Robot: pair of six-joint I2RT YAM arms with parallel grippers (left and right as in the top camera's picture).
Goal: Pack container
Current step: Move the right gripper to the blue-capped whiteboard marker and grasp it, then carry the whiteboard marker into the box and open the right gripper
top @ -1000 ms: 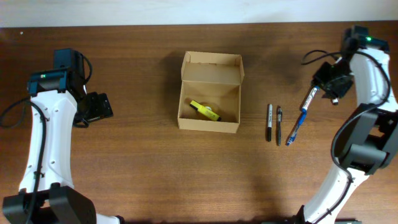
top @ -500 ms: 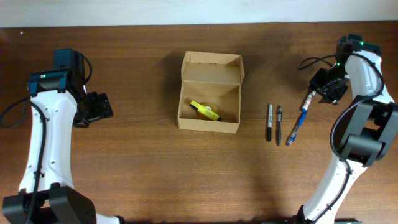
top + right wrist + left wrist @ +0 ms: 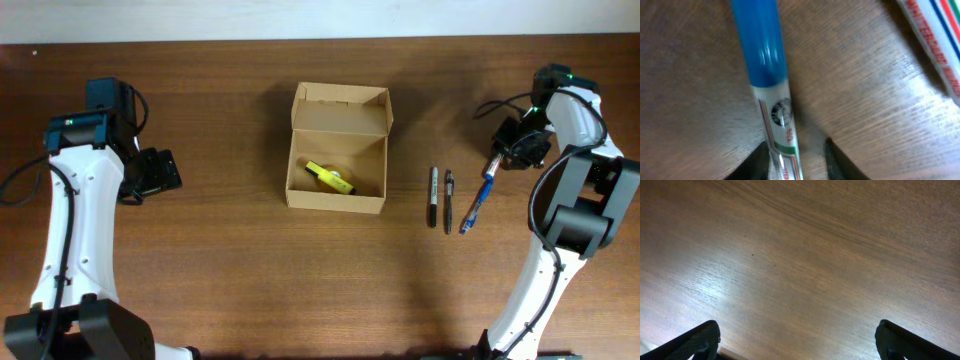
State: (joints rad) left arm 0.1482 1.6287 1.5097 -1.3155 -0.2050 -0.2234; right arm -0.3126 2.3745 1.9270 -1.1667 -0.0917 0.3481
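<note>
The container is a tan cardboard box with its lid flap open at the back, and a yellow highlighter lies inside. A blue-capped marker lies on the table at the right. My right gripper is down at its upper end. In the right wrist view the marker runs between the open fingers, against the left finger, with wood showing before the right one. My left gripper is far left, open and empty over bare wood.
Two black pens lie side by side right of the box. A thin blue pen lies beside them, and another marker's striped barrel shows in the right wrist view. The wooden table carries everything.
My right gripper has moved left and down onto the upper end of the blue-capped marker. The marker's lower tip has stayed in place. The left arm has not moved.
</note>
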